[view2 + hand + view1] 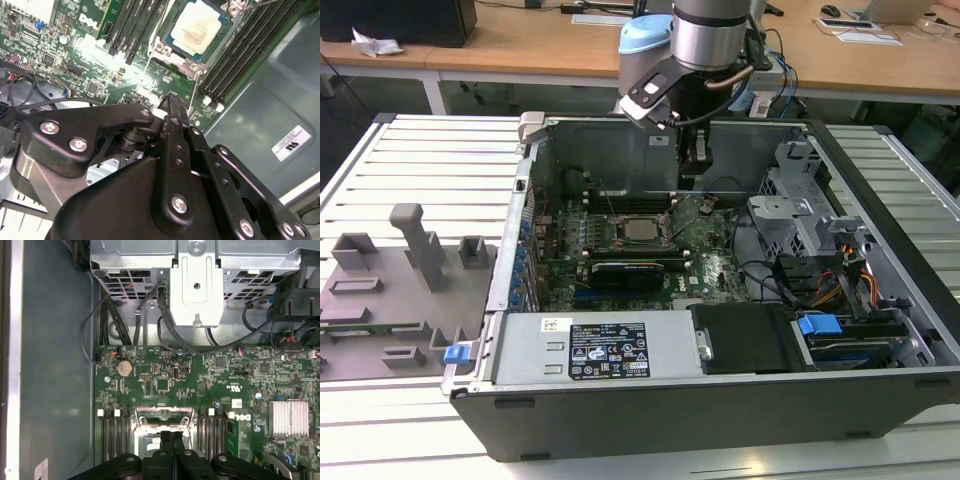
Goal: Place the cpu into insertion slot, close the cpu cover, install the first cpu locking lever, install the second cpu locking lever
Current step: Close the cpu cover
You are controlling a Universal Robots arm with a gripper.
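Note:
The cpu (642, 230) (197, 25) lies flat in the insertion slot (620, 243) on the green motherboard, silver top up. The silver cpu cover (172, 52) frames the chip. A thin wire locking lever (195, 87) runs from the socket corner towards my fingertips. My gripper (172, 102) (171, 436) is shut with its black fingers pressed together and nothing visible between them. It hangs just above the board beside the socket's edge (162, 415). In the exterior view the gripper (692, 170) sits inside the case, behind the socket and slightly to its right.
Black memory slots (240, 45) flank the socket on both sides. A black expansion card (625, 270) lies in front of it. The metal drive cage (196, 285), loose cables (770, 275), the power supply (605, 350) and the case walls surround the board. A grey fixture plate (390, 300) lies outside the case.

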